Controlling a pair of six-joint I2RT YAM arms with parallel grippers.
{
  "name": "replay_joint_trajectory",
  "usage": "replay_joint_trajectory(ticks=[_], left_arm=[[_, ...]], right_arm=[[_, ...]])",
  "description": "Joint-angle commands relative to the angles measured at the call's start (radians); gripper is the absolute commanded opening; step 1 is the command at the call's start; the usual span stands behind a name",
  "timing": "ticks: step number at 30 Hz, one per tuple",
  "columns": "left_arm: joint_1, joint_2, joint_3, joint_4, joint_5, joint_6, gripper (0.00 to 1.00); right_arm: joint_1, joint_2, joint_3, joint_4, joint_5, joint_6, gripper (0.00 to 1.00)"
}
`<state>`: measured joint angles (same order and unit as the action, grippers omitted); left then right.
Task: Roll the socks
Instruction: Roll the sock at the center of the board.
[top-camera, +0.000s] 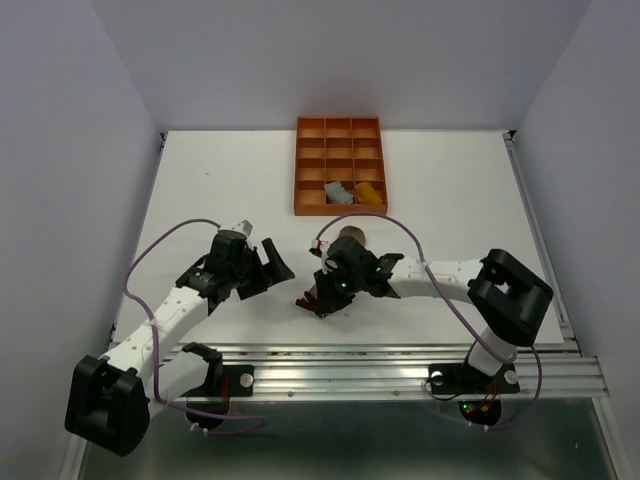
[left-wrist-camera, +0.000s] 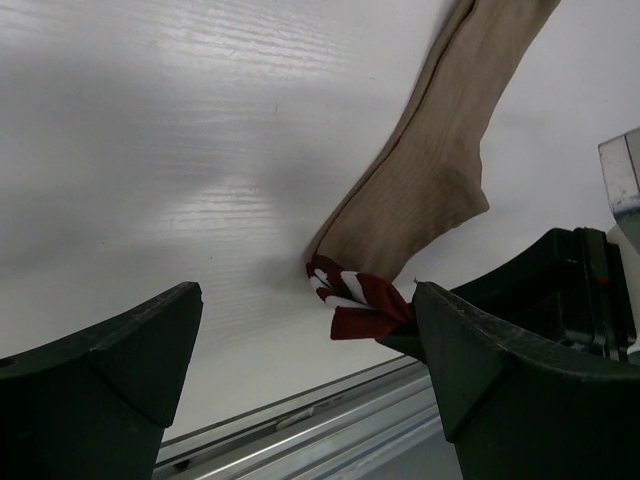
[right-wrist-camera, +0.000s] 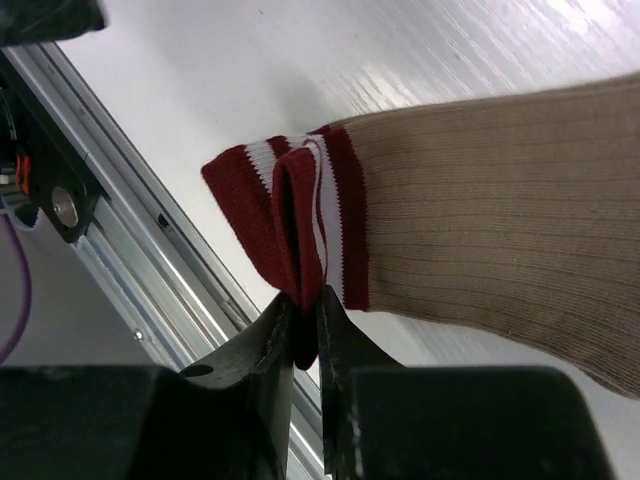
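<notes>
— Where is the taupe-brown sock (right-wrist-camera: 500, 200) lying?
— It is lying on the worktop (left-wrist-camera: 150, 150). The right end effector (right-wrist-camera: 303, 310) is pinching its maroon-white cuff (right-wrist-camera: 255, 215), and the left end effector (left-wrist-camera: 305, 340) is gaping wide, gripping nothing.

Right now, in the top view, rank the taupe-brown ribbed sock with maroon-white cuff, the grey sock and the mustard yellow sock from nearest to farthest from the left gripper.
1. Taupe-brown sock, lying just right of the left gripper.
2. Grey sock, in the orange compartmented tray's near row.
3. Mustard yellow sock, the next compartment rightward.
</notes>
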<state>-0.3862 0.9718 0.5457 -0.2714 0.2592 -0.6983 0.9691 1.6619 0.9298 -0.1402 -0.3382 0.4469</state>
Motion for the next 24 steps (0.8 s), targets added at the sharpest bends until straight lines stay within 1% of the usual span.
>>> replay_joint_trajectory(ticks=[1, 4, 6, 12, 17, 24], left_arm=[[-0.020, 0.001, -0.023, 0.023, 0.020, -0.010, 0.99], [-0.036, 0.007, -0.026, 0.028, 0.023, -0.015, 0.98], [-0.042, 0.010, -0.029, 0.031, 0.023, -0.018, 0.98], [-0.069, 0.025, -0.049, 0.075, 0.052, -0.027, 0.98], [-0.126, 0.073, -0.073, 0.167, 0.087, -0.040, 0.96], [-0.169, 0.145, -0.115, 0.276, 0.129, -0.053, 0.93]], right_arm=[[-0.052, 0.028, -0.040, 0.093, -0.131, 0.075, 0.10], [-0.081, 0.044, -0.077, 0.164, -0.208, 0.113, 0.09], [-0.107, 0.059, -0.086, 0.169, -0.219, 0.130, 0.09], [-0.150, 0.093, -0.112, 0.182, -0.211, 0.185, 0.09], [-0.202, 0.110, -0.141, 0.179, -0.186, 0.249, 0.09], [-0.211, 0.157, -0.141, 0.175, -0.200, 0.263, 0.09]])
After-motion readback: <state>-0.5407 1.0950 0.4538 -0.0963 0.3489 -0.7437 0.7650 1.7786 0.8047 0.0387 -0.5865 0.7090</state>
